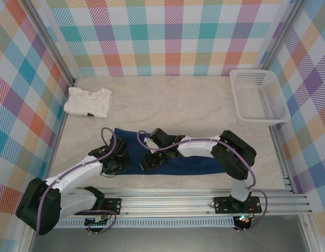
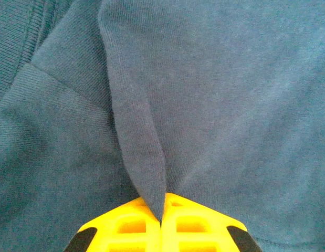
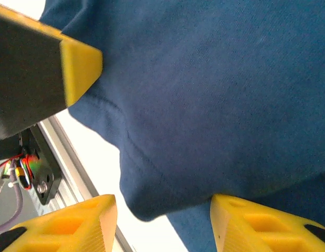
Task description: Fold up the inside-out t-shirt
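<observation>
The navy inside-out t-shirt (image 1: 201, 165) is seen spread as a long flat band on the pale desk (image 1: 178, 100), close to the near edge and just beyond the metal rail (image 1: 204, 202) to which both arms are bolted. Both arms are bent down over the left half of the cloth. The left pincer (image 1: 117, 161) is set on the shirt's left end, and the right pincer (image 1: 150, 160) is lowered beside it, a little toward the middle.

In the left wrist view, the left pincer (image 2: 162, 216) is shown pressed together, and a narrow raised ridge of the t-shirt (image 2: 230, 105) is pinched between its yellow fingers (image 2: 125, 226). The ridge is drawn upward from the fingertips and widens away from them.

In the right wrist view, the right pincer (image 3: 163, 203) is shown spread, with its yellow fingers (image 3: 251, 220) held well apart. A rounded edge of the t-shirt (image 3: 215, 94) is seen hanging between them, and it cannot be told whether either finger is touched by it. A strip of bare desk (image 3: 99, 157) is visible under that edge.

A folded cream-white shirt (image 1: 88, 101) is laid near the far left corner, well apart from the navy one. A white basket (image 1: 254, 120) is placed at the far right
</observation>
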Controlling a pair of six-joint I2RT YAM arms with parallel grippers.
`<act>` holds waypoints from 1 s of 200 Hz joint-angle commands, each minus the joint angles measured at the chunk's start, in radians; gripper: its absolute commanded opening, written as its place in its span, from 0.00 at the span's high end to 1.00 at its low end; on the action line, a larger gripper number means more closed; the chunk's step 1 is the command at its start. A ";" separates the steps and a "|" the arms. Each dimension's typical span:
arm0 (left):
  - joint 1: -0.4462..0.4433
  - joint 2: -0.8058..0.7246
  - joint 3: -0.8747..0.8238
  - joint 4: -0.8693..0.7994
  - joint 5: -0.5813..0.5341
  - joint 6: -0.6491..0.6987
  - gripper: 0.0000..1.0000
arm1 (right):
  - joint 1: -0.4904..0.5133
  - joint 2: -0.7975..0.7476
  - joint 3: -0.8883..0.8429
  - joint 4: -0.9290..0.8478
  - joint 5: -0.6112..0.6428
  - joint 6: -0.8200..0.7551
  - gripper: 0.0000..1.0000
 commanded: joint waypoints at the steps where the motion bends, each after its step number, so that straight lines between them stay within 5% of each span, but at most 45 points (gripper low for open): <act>1: 0.014 -0.048 0.002 -0.041 0.021 0.000 0.99 | 0.008 0.022 0.039 -0.012 -0.005 0.016 0.50; 90: 0.013 -0.084 0.002 -0.081 0.027 0.002 0.99 | 0.008 -0.015 0.084 -0.124 0.058 0.031 0.94; 200: 0.014 -0.141 0.021 -0.134 -0.023 -0.006 0.99 | 0.013 -0.064 0.166 -0.366 0.121 0.067 0.85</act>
